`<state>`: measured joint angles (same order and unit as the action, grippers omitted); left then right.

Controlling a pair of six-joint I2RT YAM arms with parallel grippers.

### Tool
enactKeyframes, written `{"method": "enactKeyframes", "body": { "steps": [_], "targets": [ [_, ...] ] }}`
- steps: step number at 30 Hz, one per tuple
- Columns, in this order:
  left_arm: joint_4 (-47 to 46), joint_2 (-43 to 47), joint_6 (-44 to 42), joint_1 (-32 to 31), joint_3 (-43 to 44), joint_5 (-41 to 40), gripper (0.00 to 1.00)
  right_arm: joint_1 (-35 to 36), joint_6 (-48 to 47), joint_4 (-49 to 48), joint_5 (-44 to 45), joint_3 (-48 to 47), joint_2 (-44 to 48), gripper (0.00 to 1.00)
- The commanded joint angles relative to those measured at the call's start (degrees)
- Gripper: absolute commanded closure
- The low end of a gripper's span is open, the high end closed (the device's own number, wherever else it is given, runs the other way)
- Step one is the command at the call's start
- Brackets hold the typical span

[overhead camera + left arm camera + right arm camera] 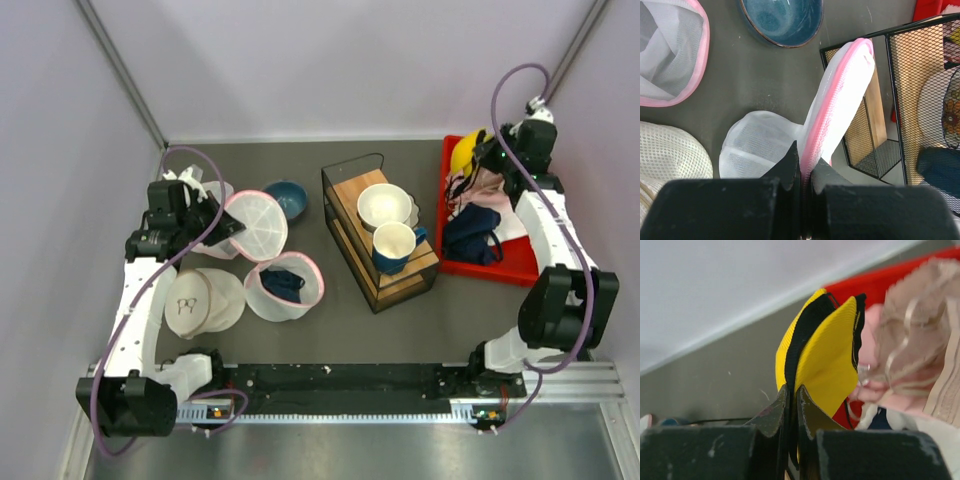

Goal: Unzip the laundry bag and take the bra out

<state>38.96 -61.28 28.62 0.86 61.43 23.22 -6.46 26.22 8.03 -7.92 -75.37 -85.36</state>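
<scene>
The laundry bag [257,226], white mesh with pink zipper trim, is at the left of the table. My left gripper [222,228] is shut on its pink trim. In the left wrist view the gripper [804,152] pinches the trim, and the bag's edge [840,95] stands up from the jaws. The yellow bra [465,152] with dark trim is at the far end of the red tray [505,272]. My right gripper [490,160] is shut on it. In the right wrist view the gripper [792,392] clamps the bra [827,365] at its black edge.
An open pink-trimmed mesh bag [285,285] holds navy cloth. A flatter white bag [205,300] lies near the left arm. A blue bowl [287,198] and a black wire rack [380,235] with cups stand mid-table. Pale pink garments [482,185] and navy cloth [472,235] fill the tray.
</scene>
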Motion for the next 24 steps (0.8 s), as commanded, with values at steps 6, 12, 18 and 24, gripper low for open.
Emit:
{"method": "enactKeyframes", "body": {
  "steps": [6, 12, 18, 24],
  "targets": [
    [-3.28, 0.54, -1.20, 0.10, -0.43, 1.21, 1.00, -3.56, 3.93, -1.37, 2.20, 4.54, -5.86, 1.00],
    [-3.36, -0.25, -1.38, 0.02, -0.43, 1.91, 1.00, -4.79, 4.20, 6.56, 6.42, 1.89, -2.90, 0.10],
    [-3.89, -0.25, -1.90, 0.01, 0.18, 2.26, 1.00, -2.87, 0.17, 9.19, 9.75, 0.41, 13.80, 0.02],
    [-4.24, -0.16, -1.99, 0.02, 0.18, 2.00, 1.00, 5.74, -5.91, 18.42, 8.83, -5.66, 20.48, 0.01]
  ]
}}
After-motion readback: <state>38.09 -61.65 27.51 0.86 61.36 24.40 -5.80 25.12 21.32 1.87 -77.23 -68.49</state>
